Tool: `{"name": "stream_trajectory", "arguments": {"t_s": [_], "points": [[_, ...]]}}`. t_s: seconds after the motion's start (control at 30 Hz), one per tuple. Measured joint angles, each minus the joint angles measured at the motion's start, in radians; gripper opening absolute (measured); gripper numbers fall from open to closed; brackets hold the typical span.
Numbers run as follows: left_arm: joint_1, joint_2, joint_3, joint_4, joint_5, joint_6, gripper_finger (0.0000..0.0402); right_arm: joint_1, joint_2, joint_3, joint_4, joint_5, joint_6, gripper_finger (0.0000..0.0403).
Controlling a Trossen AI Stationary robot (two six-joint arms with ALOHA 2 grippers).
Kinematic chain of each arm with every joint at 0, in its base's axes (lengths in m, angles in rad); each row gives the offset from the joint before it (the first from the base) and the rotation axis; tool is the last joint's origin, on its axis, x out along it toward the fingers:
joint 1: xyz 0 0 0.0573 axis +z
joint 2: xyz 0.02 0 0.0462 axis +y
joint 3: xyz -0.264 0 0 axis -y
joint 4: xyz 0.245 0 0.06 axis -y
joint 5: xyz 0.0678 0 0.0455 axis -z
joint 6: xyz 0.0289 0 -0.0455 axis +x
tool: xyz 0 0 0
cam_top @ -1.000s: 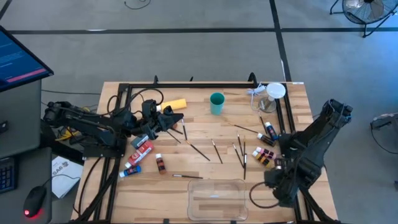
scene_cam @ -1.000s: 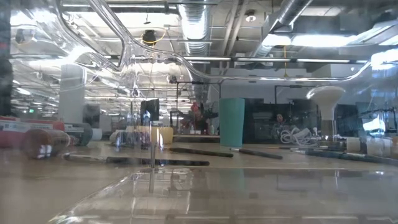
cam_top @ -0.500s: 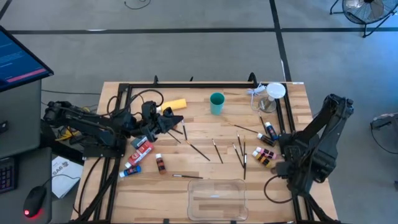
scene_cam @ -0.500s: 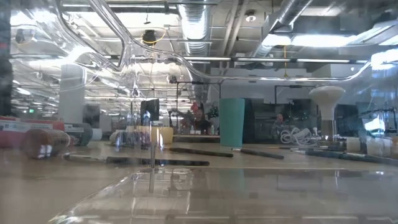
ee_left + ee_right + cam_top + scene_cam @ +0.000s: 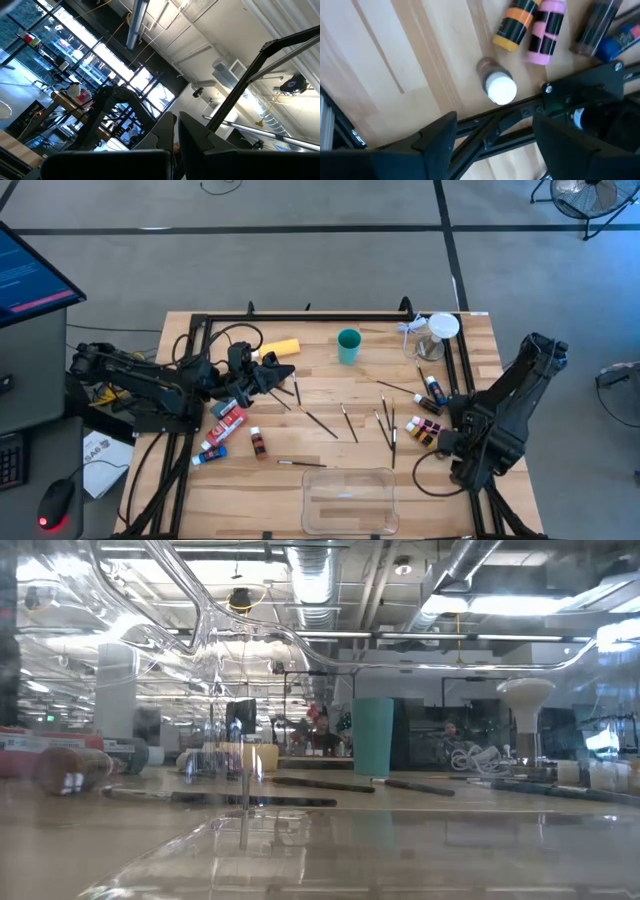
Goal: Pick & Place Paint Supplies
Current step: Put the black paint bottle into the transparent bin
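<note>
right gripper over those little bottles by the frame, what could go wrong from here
The right gripper is open above a white-capped bottle standing right against the black frame bar, so a finger could land on the bar instead of the bottle. The orange bottle and pink bottle lie close by and may get knocked or roll. The left gripper is shut and pointing upward, so it cannot help.

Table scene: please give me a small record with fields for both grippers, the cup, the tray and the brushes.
left gripper: shut, left side of table, near yellow bottle
right gripper: jaws open, empty, at right edge by small bottles
cup: teal, upright, far middle
tray: clear, near edge, nothing visible inside
brushes: scattered flat mid-table
tubes: lying at left
</note>
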Motion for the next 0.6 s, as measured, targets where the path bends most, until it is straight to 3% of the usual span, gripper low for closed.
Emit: {"name": "stream_trajectory", "arguments": {"t_s": [0.2,0.37,0.6], "points": [[0.000,0.000,0.000,0.000,-0.014,0.000,0.0002,-0.006,0.000,-0.046,0.002,0.015,0.075,0.0271],[0.002,0.000,0.000,0.000,-0.020,-0.001,0.0002,-0.049,0.000,-0.087,0.004,-0.057,0.186,0.0271],[0.002,0.000,0.000,0.000,-0.020,-0.008,0.0002,-0.088,0.000,-0.090,0.023,-0.101,0.143,0.0272]]}}
